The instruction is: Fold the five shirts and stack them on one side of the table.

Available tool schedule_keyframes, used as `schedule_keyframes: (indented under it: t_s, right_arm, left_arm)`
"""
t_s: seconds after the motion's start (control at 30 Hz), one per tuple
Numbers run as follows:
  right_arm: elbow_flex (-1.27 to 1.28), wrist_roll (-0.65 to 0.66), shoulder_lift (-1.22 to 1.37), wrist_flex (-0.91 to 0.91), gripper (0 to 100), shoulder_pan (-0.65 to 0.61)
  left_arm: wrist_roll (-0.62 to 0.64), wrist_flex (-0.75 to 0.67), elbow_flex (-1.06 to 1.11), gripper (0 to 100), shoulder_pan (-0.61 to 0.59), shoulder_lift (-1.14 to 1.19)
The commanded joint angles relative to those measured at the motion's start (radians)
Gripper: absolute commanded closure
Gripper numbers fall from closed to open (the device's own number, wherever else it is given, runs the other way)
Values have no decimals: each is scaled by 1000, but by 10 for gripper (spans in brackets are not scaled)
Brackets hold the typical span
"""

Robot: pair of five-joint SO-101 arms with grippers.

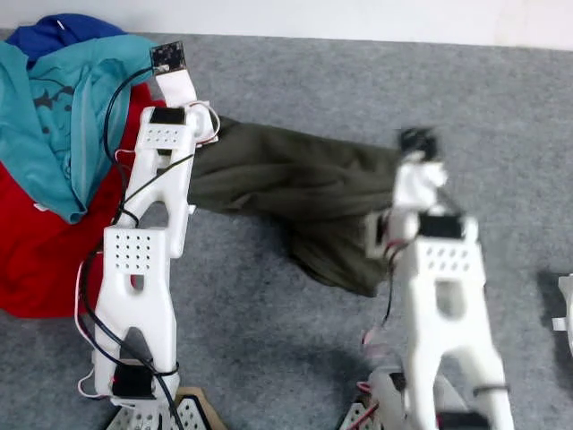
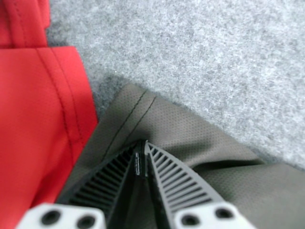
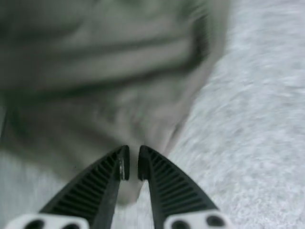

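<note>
An olive shirt (image 1: 295, 179) lies stretched across the middle of the grey table (image 1: 501, 116), bunched toward its right end. My left gripper (image 2: 143, 153) is shut on the olive shirt (image 2: 190, 138) near a hemmed corner, right beside the red shirt (image 2: 38, 105). My right gripper (image 3: 131, 162) is opening just above the olive shirt (image 3: 109, 76) at its other end, with its fingers slightly apart. At the table's left a red shirt (image 1: 36, 251), a teal shirt (image 1: 54, 116) and a blue shirt (image 1: 63, 31) lie heaped together unfolded.
Bare grey felt (image 1: 251, 313) runs along the front between the two arm bases and across the back right. A white object (image 1: 564, 313) pokes in at the right edge. The left arm (image 1: 148, 233) stands over the red shirt's edge.
</note>
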Motion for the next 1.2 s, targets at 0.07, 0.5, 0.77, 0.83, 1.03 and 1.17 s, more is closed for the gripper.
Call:
schedule_keyframes:
  t_s: [0.07,0.5,0.77,0.83,1.03,1.17]
  right_arm:
    - [245,196,-249,-73,917,-16]
    - [352,477,-475,104,750,-41]
    - [486,431,-489,104,751,-189]
    - [519,404,-489,71,751,-220]
    - [547,350,-483,-122,765,-137]
    - [547,354,-483,-188,824,-88]
  left_arm:
    - [3,-17,-30,990,-33,-7]
    - [2,-18,-30,990,-33,-5]
    - [2,-18,-28,990,-33,-5]
    - [2,-18,-28,990,-33,-5]
    - [2,-18,-28,990,-33,-5]
    - [2,-18,-28,990,-33,-5]
